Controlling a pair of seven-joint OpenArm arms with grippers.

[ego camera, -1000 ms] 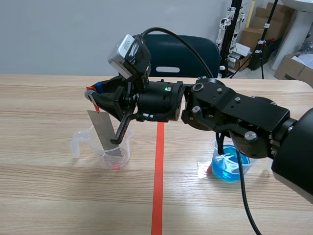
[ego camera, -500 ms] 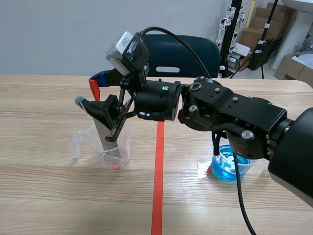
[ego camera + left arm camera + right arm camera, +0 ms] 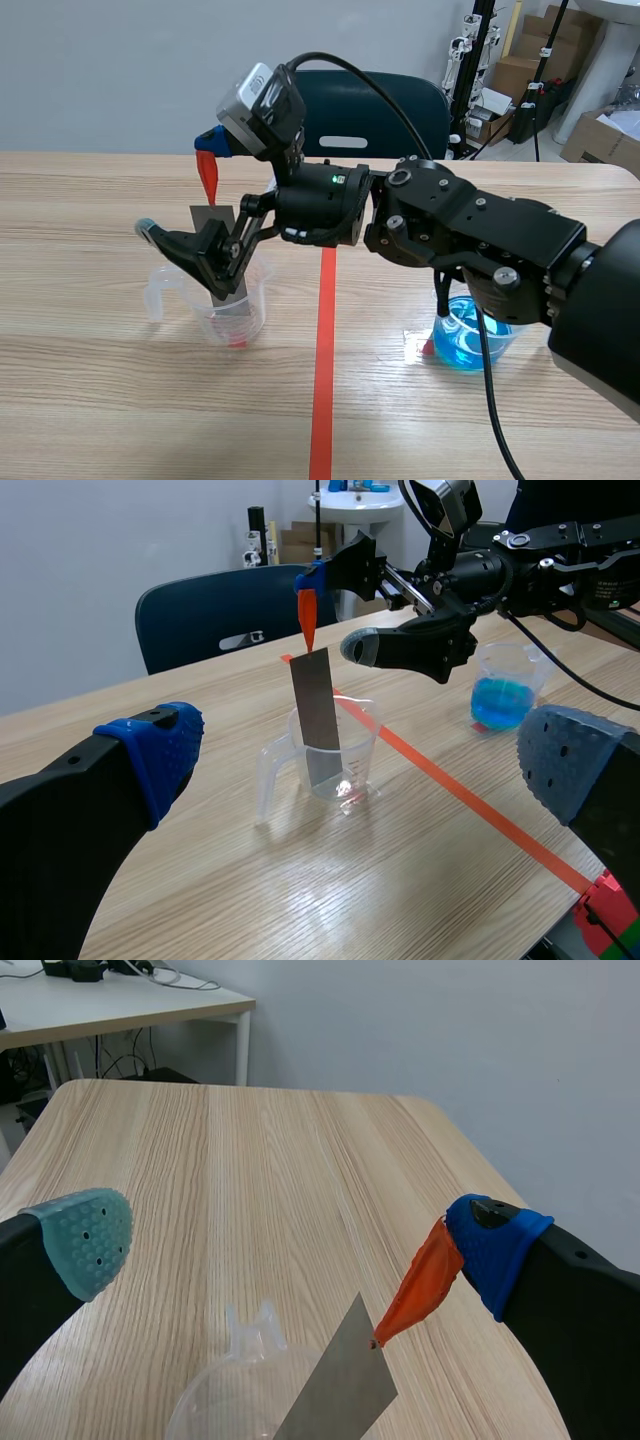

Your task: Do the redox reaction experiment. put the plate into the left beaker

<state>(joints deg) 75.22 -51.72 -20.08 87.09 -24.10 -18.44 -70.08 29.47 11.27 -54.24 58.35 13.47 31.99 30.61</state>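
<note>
The right arm's gripper [image 3: 178, 185] hovers with its fingers spread wide over the clear plastic left beaker with a handle [image 3: 212, 318], an orange-red strip still clinging to one finger. The thin grey metal plate [image 3: 213, 220] stands in that beaker, its lower end on the bottom and its upper half rising above the rim, between the parted fingers with a visible gap to each pad. The strip [image 3: 207, 178] runs from the blue-padded finger down to the plate's top edge and is joined to it; what it is cannot be told. The left gripper [image 3: 365, 755] waits on the near side of the beaker, its fingers also wide apart and empty. A second beaker of blue liquid [image 3: 470, 340] sits well apart, beyond the orange-red tape line [image 3: 322, 380]. The placing looks nearly done: the plate is in but not yet free of the finger. One second ago the fingers were pinched on the strip above the plate, which leaned more sharply. Half a second ago they had begun to part. They now stand wider and the plate sits nearer upright, still joined to the finger by the strip.
</note>
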